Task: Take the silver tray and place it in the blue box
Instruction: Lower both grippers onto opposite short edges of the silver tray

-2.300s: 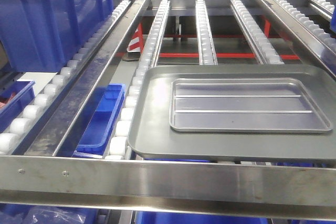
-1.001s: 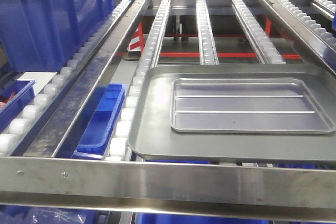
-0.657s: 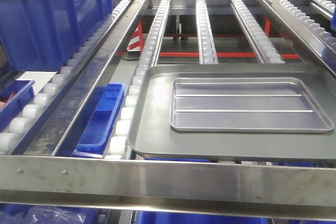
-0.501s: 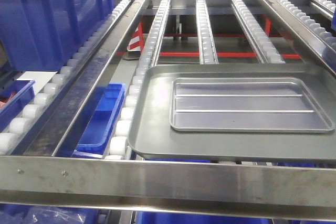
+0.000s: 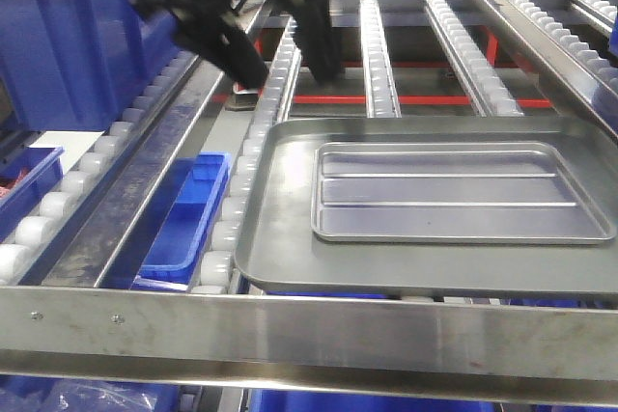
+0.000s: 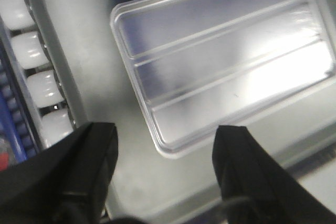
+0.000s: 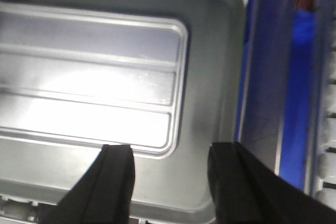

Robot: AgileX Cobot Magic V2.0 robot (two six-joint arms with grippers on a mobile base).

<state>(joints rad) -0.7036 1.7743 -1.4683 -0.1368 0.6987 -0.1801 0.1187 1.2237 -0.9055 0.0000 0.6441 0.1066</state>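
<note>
Showing the silver tray [image 5: 462,192] lying flat on the floor of a larger grey tray [image 5: 275,238], itself resting on the roller rails [image 5: 379,45] of a metal rack. Standing at the very start of the task, judging by the layout: not yet gripping, not yet lifting, not yet carrying across to the blue box [image 5: 77,36] at the far left, well apart from the silver tray. Leaving the whole sequence of grasp, lift, transfer and release to be done.

Catching, from the left wrist, the left claw [image 6: 164,174] hanging above the left end of the silver tray, jaws spread wide and holding nothing, framing one rounded corner of the rim. Catching, from the right wrist, the right claw [image 7: 170,182] hanging above the right end, jaws likewise spread wide and empty, framing the corner there. Registering only one dark, blurred arm in the front view, over the far left corner of the grey tray; not showing the right claw in that view.

Regarding containers:
- holding nothing but the silver tray in the grey tray
- carrying nothing in the silver tray, its bare base and two long ridges glaring under the light
- hiding the inside of the blue box from every view, so not telling its contents
- placing a small blue bin [image 5: 183,224] below the rails beside the white rollers, looking empty in the part showing
</note>
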